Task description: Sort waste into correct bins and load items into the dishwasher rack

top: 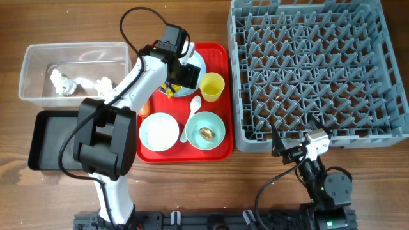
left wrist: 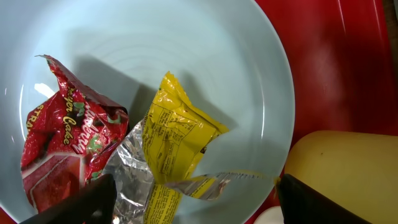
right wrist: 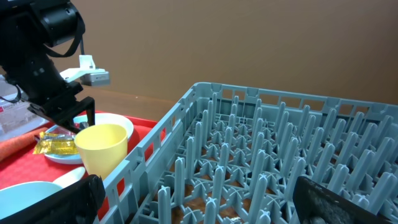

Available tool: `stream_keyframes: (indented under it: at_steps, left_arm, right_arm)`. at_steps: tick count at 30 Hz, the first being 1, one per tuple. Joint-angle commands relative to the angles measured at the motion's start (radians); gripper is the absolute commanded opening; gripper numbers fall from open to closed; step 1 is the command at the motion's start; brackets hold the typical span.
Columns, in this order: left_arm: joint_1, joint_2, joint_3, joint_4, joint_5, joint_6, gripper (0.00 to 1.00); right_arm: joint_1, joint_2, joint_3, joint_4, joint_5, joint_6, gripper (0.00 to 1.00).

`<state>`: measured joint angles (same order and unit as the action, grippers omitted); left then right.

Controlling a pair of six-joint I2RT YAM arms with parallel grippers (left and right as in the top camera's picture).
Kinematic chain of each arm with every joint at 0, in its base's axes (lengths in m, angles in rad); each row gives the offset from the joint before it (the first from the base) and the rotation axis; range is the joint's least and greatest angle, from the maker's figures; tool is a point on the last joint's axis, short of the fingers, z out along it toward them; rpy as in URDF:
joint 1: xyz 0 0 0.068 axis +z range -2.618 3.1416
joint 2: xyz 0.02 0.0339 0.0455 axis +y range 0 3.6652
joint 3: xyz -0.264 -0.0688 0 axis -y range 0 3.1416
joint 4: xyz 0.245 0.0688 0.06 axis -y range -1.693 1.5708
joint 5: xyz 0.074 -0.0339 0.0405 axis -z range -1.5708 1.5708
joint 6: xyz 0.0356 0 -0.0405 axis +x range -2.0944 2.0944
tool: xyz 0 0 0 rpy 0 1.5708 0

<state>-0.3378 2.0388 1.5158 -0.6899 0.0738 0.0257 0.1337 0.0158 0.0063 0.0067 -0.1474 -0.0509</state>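
Overhead: the left arm stretches forward across the worktop (top: 38, 198), and the left hand (top: 183, 78) points down over the pale blue plate (top: 198, 62) on the red tray (top: 220, 150). The right arm sits folded, with the right hand (top: 281, 148) just beside the dishwasher rack (top: 307, 70).

Left wrist: the fingers (left wrist: 87, 202) are spread wide. The red wrapper (left wrist: 59, 149) and yellow wrapper (left wrist: 174, 143) lie unpinched on the plate.

Right wrist: the fingers (right wrist: 62, 199) are spread and empty, facing the rack.

Bright even light; soft shadow on plate (left wrist: 205, 50); close foreground blurred.
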Motion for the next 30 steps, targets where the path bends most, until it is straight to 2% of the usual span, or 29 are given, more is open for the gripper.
stream_keyframes:
  at_steps: [1,8,11,13,18,21,27,30]
  left_arm:
    - [-0.003,0.023,-0.011,0.003,0.012,0.024,0.83]
    - [-0.003,0.056,-0.011,0.002,0.012,0.023,0.82]
    - [-0.003,0.082,-0.011,0.002,0.012,0.023,0.77]
    - [-0.003,0.087,-0.011,-0.002,0.012,0.023,0.67]
    - [-0.003,0.085,-0.01,-0.002,0.012,0.023,0.26]
    - [-0.003,0.074,-0.01,-0.002,0.012,0.023,0.13]
    - [-0.003,-0.006,-0.01,-0.005,0.012,0.019,0.04]
    - [-0.002,-0.077,-0.01,-0.013,0.012,0.019,0.04]
  right_arm:
    - [-0.005,-0.005,-0.001,0.003,0.014,-0.009,1.0]
    - [-0.005,-0.005,-0.001,0.003,0.014,-0.009,1.0]
    - [-0.005,-0.005,-0.001,0.003,0.014,-0.009,1.0]
    - [-0.005,-0.005,-0.001,0.003,0.014,-0.009,1.0]
    - [-0.005,-0.005,-0.001,0.003,0.014,-0.009,1.0]
    - [-0.005,-0.005,-0.001,0.003,0.014,-0.009,1.0]
    - [-0.005,-0.005,-0.001,0.003,0.014,-0.009,1.0]
    - [-0.005,-0.005,-0.001,0.003,0.014,-0.009,1.0]
